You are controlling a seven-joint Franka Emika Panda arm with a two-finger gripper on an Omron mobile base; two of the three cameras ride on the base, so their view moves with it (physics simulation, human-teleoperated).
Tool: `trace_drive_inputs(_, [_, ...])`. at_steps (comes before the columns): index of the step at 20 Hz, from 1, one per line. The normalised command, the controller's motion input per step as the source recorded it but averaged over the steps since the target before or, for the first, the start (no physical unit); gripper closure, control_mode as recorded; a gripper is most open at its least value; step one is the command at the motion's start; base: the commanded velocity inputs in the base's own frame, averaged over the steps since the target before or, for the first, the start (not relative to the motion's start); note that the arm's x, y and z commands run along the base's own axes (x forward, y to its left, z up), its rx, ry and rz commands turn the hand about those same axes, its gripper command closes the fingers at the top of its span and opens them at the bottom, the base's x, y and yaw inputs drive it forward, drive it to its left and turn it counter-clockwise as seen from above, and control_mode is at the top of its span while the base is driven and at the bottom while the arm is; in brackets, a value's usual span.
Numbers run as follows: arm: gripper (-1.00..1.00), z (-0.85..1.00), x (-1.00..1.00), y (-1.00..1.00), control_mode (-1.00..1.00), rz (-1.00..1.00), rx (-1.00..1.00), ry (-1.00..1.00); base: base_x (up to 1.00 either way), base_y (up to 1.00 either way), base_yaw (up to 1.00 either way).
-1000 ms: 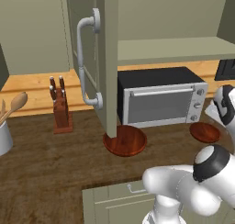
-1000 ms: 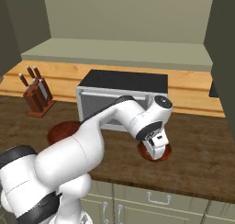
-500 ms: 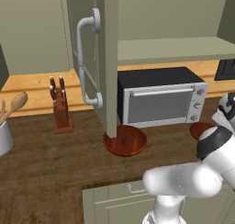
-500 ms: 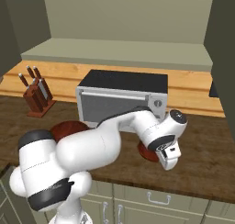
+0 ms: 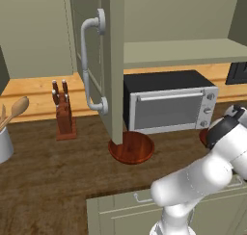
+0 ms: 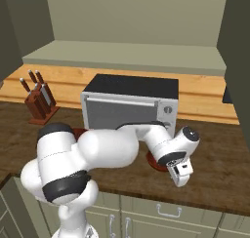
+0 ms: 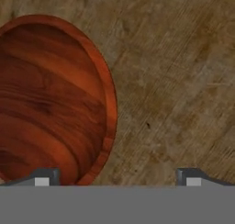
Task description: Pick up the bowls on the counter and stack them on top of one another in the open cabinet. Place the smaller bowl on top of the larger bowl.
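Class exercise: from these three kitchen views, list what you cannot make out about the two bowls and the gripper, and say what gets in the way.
- Smaller bowl: right base view, mostly hidden behind the arm; left base view, a sliver shows.
- Same bowl: hand view, cut off by the left edge.
- Larger bowl: left base view, its back hidden by the cabinet door.
- Gripper: fingertips apart, above and beside the smaller bowl; exact height cannot be judged.

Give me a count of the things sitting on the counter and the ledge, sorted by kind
Bowls: 2, the larger bowl and the smaller bowl
Toaster ovens: 1
Knife blocks: 1
Utensil holders: 1
Total: 5
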Motion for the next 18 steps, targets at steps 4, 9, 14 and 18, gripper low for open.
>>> trace_drive_inputs(4, [-1.0,-0.27,0.01,0.0,-1.0,0.0,0.0,0.0,0.0,0.0,0.0])
trace_drive_inputs(9, [-1.0,-0.3,0.08,0.0,-1.0,0.0,0.0,0.0,0.0,0.0,0.0])
trace_drive_inputs(14, [-1.0,-0.04,0.23,0.0,-1.0,0.0,0.0,0.0,0.0,0.0,0.0])
trace_drive_inputs(18, [-1.0,0.0,0.27,0.0,-1.0,-0.01,0.0,0.0,0.0,0.0,0.0])
